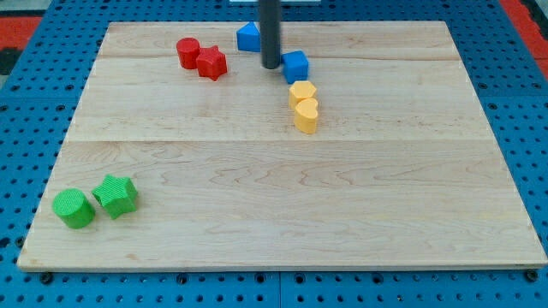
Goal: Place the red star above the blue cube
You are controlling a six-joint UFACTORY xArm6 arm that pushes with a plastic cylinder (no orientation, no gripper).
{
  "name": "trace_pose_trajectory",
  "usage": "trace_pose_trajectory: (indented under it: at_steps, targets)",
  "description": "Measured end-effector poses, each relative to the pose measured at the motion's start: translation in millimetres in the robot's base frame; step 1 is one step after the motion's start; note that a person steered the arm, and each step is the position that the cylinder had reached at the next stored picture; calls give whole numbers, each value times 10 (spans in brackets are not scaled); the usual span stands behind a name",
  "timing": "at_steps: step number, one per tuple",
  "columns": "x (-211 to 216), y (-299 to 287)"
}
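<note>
The red star [212,63] lies near the view's top left of centre, touching a red cylinder [187,52] on its left. The blue cube [296,65] sits to the right of it, near the top centre. My tip [271,66] is on the board just left of the blue cube, close to or touching it, and well right of the red star. The rod rises straight up out of the view's top.
A second blue block [248,37] sits behind the rod at the top. Two yellow blocks [302,92] [306,115] lie just below the blue cube. A green cylinder [74,209] and green star [116,195] sit at the bottom left. The wooden board [282,197] lies on a blue pegboard.
</note>
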State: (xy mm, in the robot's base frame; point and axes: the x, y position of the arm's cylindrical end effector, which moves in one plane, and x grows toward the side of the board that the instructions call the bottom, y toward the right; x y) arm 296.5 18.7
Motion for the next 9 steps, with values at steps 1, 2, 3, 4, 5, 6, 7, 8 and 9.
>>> trace_pose_trajectory:
  at_steps: [1, 2, 3, 4, 5, 6, 7, 8, 9]
  targets:
    - [106, 862]
    - [264, 1470]
    - [293, 1293]
    - [-439, 869]
    - [-909, 8]
    - [-1012, -1205]
    - [-992, -1392]
    - [-539, -1372]
    - [-446, -1510]
